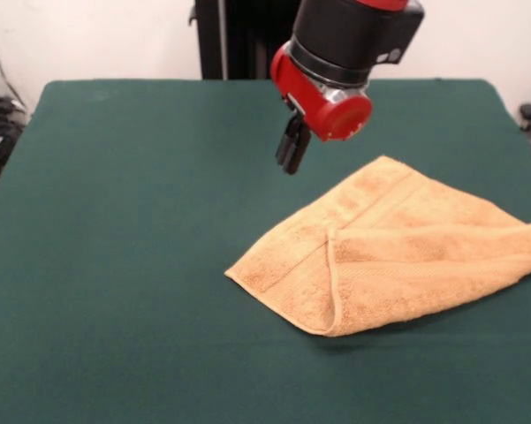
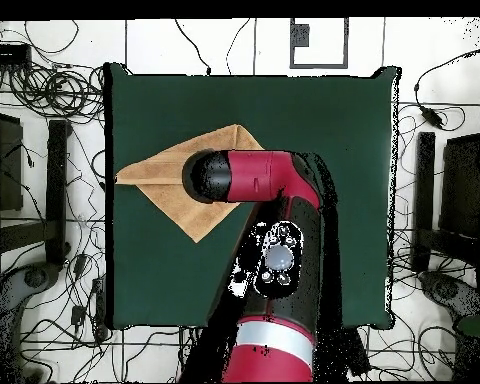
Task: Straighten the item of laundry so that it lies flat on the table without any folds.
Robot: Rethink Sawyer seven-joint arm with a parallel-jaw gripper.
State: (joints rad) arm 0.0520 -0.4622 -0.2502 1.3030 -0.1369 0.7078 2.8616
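Front view, left to right. The left part of the green surface [image 1: 115, 265] lies bare. Near the centre, the claw [image 1: 291, 157] hangs from the red and black arm [image 1: 349, 53], above the surface and clear of the cloth, just beyond the towel's far-left edge. Its dark fingers appear pressed together with no visible gap, and they hold nothing. To the right lies the towel [image 1: 380, 256], orange-tan terry, occupying the right half of the surface and reaching the right border of the view. One flap is doubled over the rest: a rounded fold edge runs from near the middle of the cloth down to the near corner, and a woven border band crosses the exposed lower layer to its left. The upper layer rises in a soft ridge toward the right.

Overhead view. The towel [image 2: 164, 180] shows as an angular shape at the surface's [image 2: 354, 180] left side, partly hidden beneath the arm's head [image 2: 234, 176]; the claw itself is not visible here.

Progress, as judged: the towel rests on the surface, but it is not flat. The folded flap remains to be opened and spread, so the main work of the task is not yet done.
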